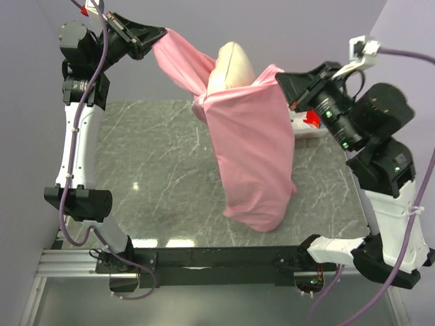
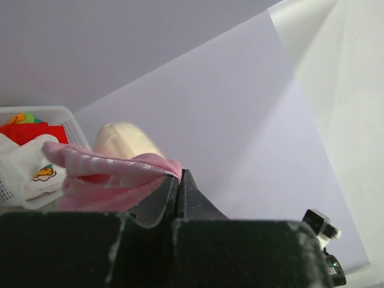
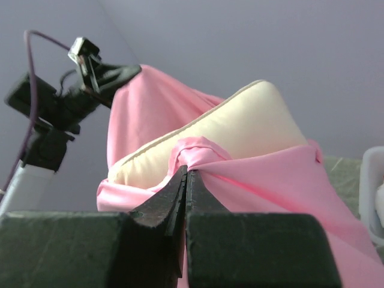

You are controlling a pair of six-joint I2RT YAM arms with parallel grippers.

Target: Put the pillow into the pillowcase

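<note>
Clearly the large plain pink thin-fabric pillowcase (image 1: 255,149) hangs as a tall sack between the two raised arms, its closed bottom end dangling over the grey marbled surface (image 1: 149,156). The large cream-white soft rectangular pillow (image 1: 231,64) stands inside it. Most of the pillow is swallowed, and only its rounded upper end pokes out of the mouth.

The left claw (image 1: 158,37) is pressed together on a bunched fold of the pink hem. It is held high and off to the left, with a taut band of cloth running down from it to the mouth. The right claw (image 1: 282,76) is likewise pinched shut on a twisted knot of hem. In the right wrist view that pinch sits just beside the pillow's seam, seemingly touching it.

The relation that matters is this: the pillow's long axis runs nearly upright, leaning a little to the left. Its bare end rises above the hem line strung between the two claws. That end lies between them, much nearer the right claw than the left one.

By my judgement, the hem has to travel upward along that axis to cover the exposed end, or the pillow has to drop deeper. The right arm, being closer, has less slack to work with. A white plastic mesh basket (image 2: 42,110) sits behind, apart from all this.
</note>
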